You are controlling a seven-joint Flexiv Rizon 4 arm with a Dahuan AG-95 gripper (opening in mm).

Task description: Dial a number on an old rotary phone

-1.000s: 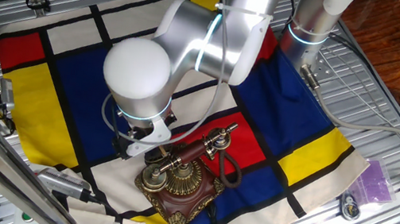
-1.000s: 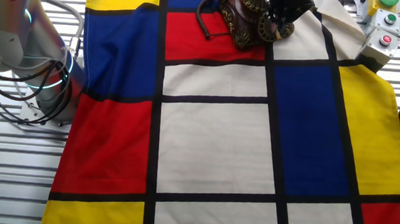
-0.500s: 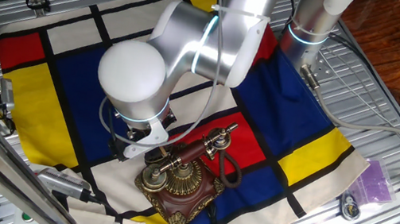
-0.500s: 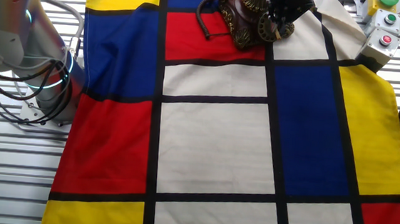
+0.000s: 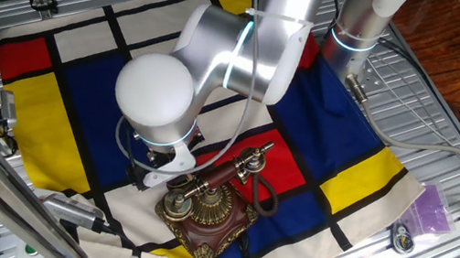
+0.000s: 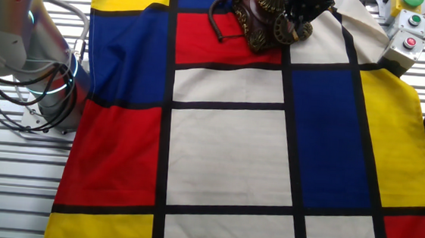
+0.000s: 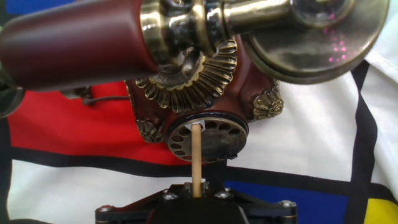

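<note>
The old rotary phone (image 5: 210, 207) stands near the front edge of the checked cloth (image 5: 75, 114) in one fixed view, on a white panel beside a red one, with its red-and-brass handset (image 5: 225, 173) resting in the cradle and its black cord (image 5: 264, 197) looping to the right. In the other fixed view the phone (image 6: 260, 18) sits at the far edge of the cloth, partly cut off by the top of the frame.

The gripper (image 7: 196, 198) is clamped on a thin wooden stick (image 7: 196, 155), which points away from the hand toward the dial (image 7: 206, 138). In the hand view the stick's tip lies over the upper left part of the dial, at or in one of the finger holes. The approach therefore looks finished and the dialing itself appears to be just starting or under way; whether any digit has been turned cannot be read from these pictures. Left to do, by this judgement, is sweeping the stick round with the dial, letting it return, and repeating for further digits.

Much is hard to see. The arm's big white joint (image 5: 154, 91) covers the gripper and the dial in one fixed view. In the other, the dark hand blocks part of the phone. No numbers on the dial are legible, and it is probably not possible to say whether the tip actually sits inside a hole or only hovers over it.
</note>
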